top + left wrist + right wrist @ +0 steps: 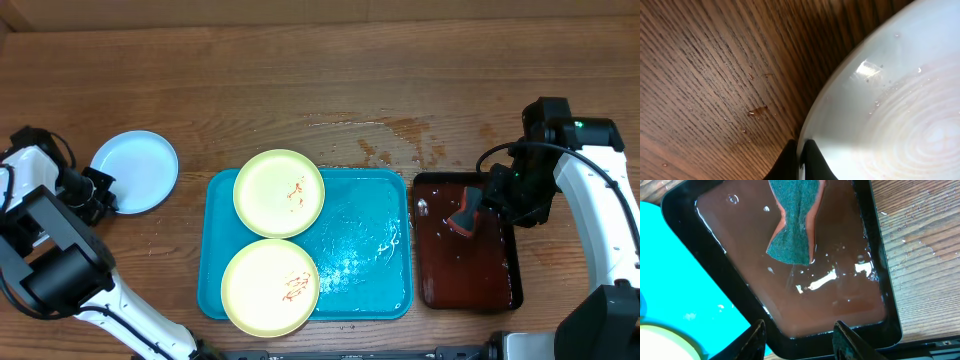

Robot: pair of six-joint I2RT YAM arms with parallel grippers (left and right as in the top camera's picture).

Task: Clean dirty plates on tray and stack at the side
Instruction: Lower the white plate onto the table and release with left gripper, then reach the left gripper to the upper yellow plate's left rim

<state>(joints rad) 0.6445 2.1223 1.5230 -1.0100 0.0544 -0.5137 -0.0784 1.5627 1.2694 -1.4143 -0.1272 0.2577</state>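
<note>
Left gripper (799,156) is clamped on the rim of the mint-blue plate (135,170), which lies on the table (300,70) clear of the tray (372,262). Right gripper (800,335) stands apart and empty, with the sponge (794,227) just ahead of it. Judged one plate done. The far yellow-green plate (279,192) and near yellow-green plate (270,286) sit smeared on the tray, not yet cleaned.

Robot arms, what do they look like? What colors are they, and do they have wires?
Both are white and black. The left arm and right arm have smooth white shells joined by chunky black joints. Thin black cables loop beside the wrists, and a tiny green light glows on the right arm. Each gripper has two dark fingers: left gripper, right gripper.
</note>
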